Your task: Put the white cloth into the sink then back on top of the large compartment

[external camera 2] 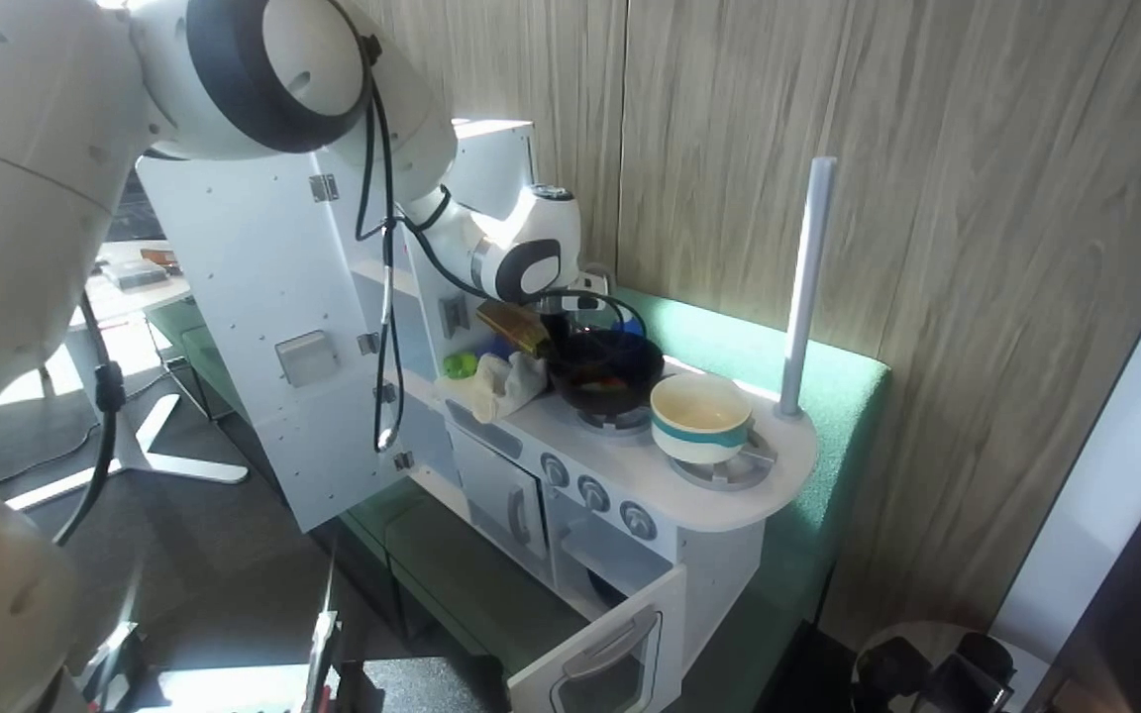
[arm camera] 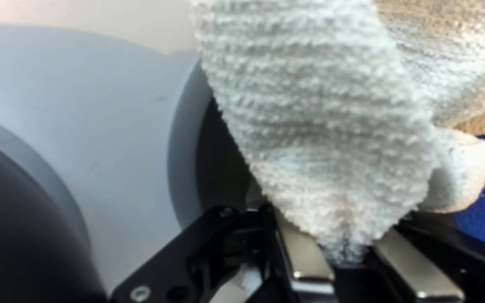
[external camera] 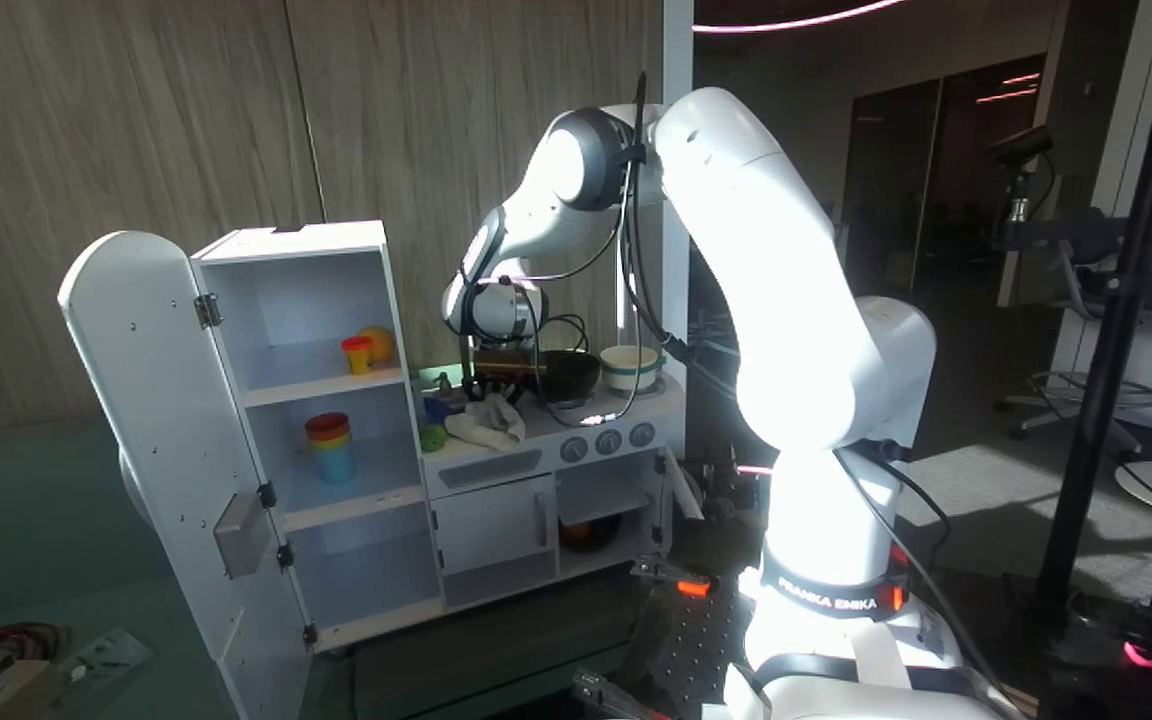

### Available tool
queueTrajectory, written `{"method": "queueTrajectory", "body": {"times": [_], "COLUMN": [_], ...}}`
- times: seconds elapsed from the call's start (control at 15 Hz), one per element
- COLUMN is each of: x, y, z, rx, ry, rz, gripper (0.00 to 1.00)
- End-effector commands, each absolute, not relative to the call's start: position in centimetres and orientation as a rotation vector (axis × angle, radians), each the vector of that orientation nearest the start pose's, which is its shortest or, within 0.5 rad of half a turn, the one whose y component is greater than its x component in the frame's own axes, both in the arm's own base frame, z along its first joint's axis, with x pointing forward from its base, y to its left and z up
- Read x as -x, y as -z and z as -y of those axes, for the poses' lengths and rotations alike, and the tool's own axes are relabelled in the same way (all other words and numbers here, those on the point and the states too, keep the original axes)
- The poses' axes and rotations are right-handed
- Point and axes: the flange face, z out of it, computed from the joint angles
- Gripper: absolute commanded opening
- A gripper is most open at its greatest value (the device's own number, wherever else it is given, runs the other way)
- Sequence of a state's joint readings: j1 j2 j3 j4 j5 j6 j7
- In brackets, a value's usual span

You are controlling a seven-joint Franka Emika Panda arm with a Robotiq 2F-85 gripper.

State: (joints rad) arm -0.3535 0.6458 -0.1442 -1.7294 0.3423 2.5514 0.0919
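2 fingers (arm camera: pixel 305 257) clasp a bunched fold of white cloth (arm camera: pixel 318 113), likely light, soft and limp; thick folds should hold best.

white cloth (arm camera: pixel 318 113) | ribbed, crumpled | one end pinched in hand (arm camera: pixel 354 259) | at counter's (external camera 2: pixel 650 482) front edge

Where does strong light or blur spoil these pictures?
In an exterior view, glare bleaches the robot arm; in an exterior view, bright light catches the green bench; in the wrist view, the dark shape at lower left looks blurred, the white cloth sharper.
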Motion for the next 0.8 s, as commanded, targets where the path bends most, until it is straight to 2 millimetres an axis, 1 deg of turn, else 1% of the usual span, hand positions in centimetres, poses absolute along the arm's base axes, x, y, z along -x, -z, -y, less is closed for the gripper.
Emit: {"method": "queueTrajectory", "body": {"times": [0.0,0.13,0.27,0.53,0.73], "x": [-56.6,-55.3,-54.5,-54.2,-54.3], "y": [-26.8,-28.5,-30.4,-33.1,-33.9], "z": [32.5,32.4,32.3,31.8,31.2], "rx": [2.732,2.713,2.691,2.629,2.609], "ry": [0.494,0.603,0.712,0.814,0.856], "rz": [-1.164,-1.115,-1.041,-0.937,-0.907], "gripper": [0.05,0.05,0.05,0.05,0.05]}}
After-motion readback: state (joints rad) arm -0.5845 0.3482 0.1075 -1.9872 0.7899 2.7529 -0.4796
